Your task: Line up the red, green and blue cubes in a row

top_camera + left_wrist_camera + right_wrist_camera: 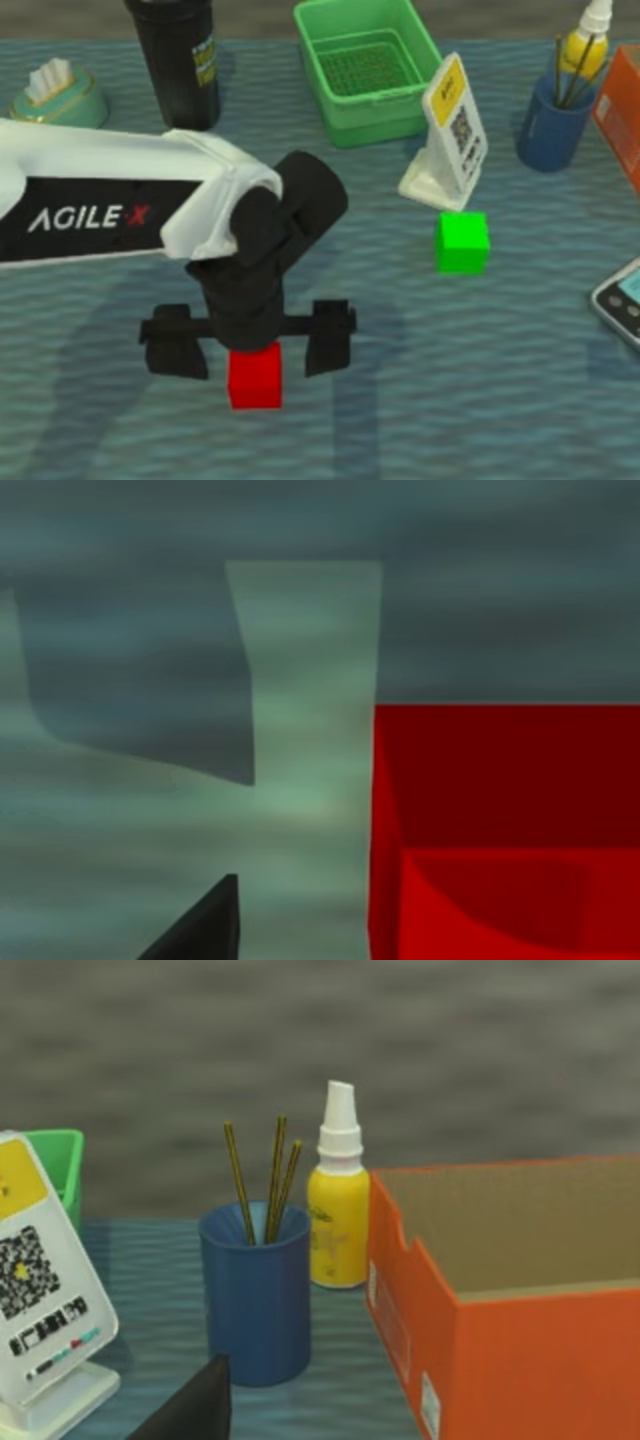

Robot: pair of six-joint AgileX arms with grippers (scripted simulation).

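Our left gripper (248,345) has jaws spread wide, straddling the red cube (254,375) on the bench w/o touching, likely lined up to grab. Green cube (462,242) sits well apart to the right; blue cube not visible. Right arm out of top view.

My left arm (120,205) is showing a long white shell with rounded edges, and a black panel is running along its side, carrying the lettering "AGILE·X" in white with the dot and X in red. Toward the wrist the white casing is giving way to bulky, matte black housings, rounded like stubby cylinders. The left claw (248,340) is looking all black: a flat crossbar with two blocky, squared fingers (176,345) hanging at its ends. In each wrist view, a dark wedge-shaped fingertip (205,930) is poking in.
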